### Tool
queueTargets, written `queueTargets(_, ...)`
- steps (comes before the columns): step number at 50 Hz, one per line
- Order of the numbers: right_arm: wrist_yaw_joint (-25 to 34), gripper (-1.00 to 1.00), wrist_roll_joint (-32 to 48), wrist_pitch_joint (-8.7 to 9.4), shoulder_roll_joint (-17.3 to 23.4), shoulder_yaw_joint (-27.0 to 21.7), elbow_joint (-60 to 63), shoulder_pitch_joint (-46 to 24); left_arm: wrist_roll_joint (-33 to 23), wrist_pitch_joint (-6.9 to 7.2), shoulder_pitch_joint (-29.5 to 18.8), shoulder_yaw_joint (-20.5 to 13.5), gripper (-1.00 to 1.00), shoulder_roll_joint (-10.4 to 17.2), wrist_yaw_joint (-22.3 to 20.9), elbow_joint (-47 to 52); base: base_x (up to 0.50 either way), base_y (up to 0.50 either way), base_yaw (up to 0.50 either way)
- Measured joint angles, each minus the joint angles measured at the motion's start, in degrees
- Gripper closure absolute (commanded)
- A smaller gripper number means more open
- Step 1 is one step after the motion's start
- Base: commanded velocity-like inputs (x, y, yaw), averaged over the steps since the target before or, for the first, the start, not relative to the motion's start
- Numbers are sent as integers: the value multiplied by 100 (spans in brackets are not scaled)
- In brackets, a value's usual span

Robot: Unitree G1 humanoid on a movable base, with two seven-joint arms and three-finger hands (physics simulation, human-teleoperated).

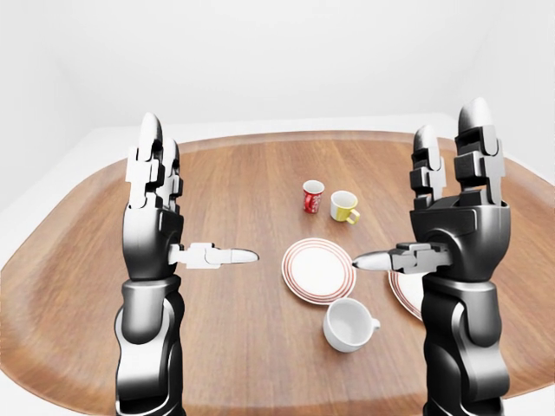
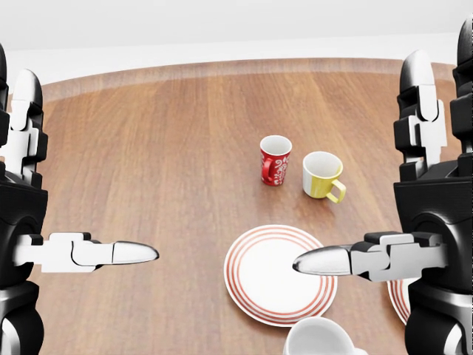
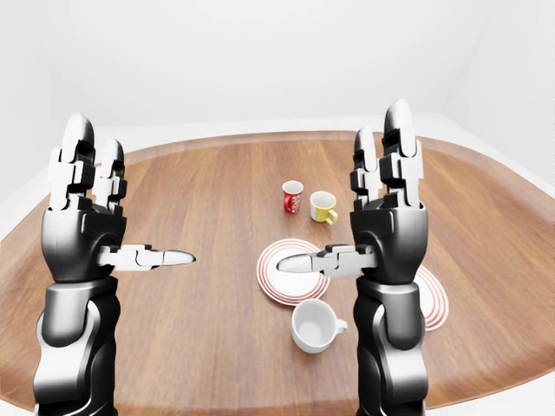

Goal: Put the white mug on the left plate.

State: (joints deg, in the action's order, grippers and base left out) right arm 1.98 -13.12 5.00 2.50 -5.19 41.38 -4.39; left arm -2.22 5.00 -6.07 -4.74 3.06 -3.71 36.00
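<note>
The white mug (image 1: 349, 324) stands upright on the wooden table (image 1: 234, 347), handle to the right, just below the left plate (image 1: 318, 270), a white plate with red rings; whether it touches the rim I cannot tell. In the head view only the mug's rim (image 2: 321, 340) shows at the bottom edge. My left hand (image 1: 198, 206) is raised at the left, fingers upright, thumb pointing right, open and empty. My right hand (image 1: 406, 195) is raised above the mug's right side, open, its thumb tip over the left plate's right edge.
A second ringed plate (image 3: 431, 299) lies to the right, partly hidden by my right arm. A red patterned mug (image 2: 275, 160) and a yellow mug (image 2: 321, 176) stand side by side above the left plate. The table's near edge (image 1: 260, 407) runs along the bottom.
</note>
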Motion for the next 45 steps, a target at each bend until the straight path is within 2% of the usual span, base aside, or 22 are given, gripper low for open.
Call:
queueTargets(11,-29,-100,184,0,-13,121,-198,35,2,0,-4,-2,-100,3,-6,1,0,0,0)
queueTargets(25,129,-100,953,0,-157,765,-687,116,-18,0,2,25,-100,-6,-7,-12,0,0,0)
queueTargets(33,233,-100,1260,0,-242,1042,-985,-241,-31,0,1,40,-100,-12,-12,-6,0,0,0)
queueTargets(45,464,-100,1424,0,-315,931,-1817,-1087,-52,0,2,57,-100,-18,-20,-21,0,0,0)
